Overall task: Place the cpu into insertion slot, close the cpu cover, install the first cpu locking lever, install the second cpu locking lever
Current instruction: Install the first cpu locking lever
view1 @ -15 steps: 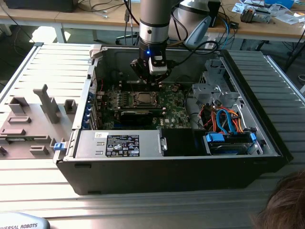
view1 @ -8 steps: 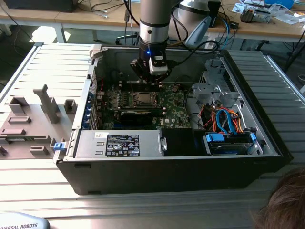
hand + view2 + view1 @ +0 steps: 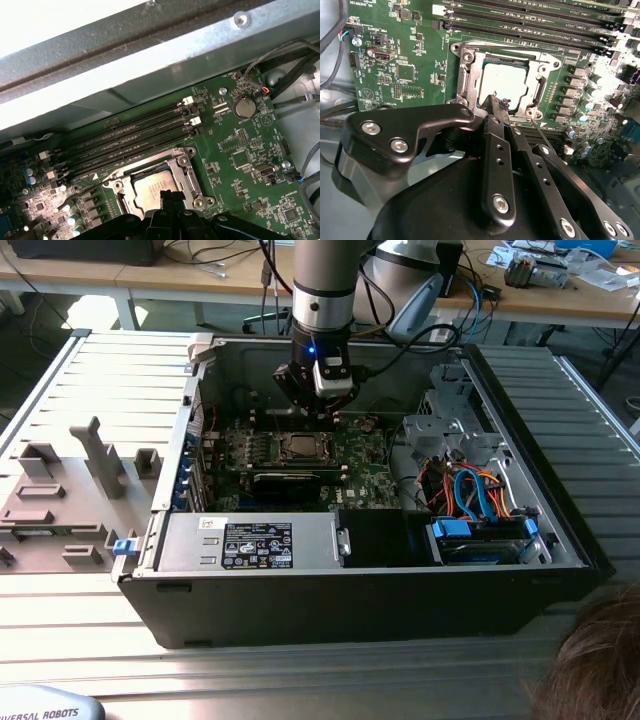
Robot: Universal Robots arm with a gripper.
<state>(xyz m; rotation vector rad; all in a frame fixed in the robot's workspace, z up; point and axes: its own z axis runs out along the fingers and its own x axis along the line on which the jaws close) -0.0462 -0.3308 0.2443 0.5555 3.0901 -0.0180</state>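
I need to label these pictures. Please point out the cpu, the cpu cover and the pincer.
cpu [image 3: 504,82]: second wrist view, middle of its pale metal top.
cpu cover [image 3: 465,75]: second wrist view, one side bar of the silvery frame.
pincer [image 3: 496,106]: second wrist view, its black tips at the cover's edge.

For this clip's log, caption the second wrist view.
Shut gripper at the edge of the cpu cover, lowered around the seated cpu.
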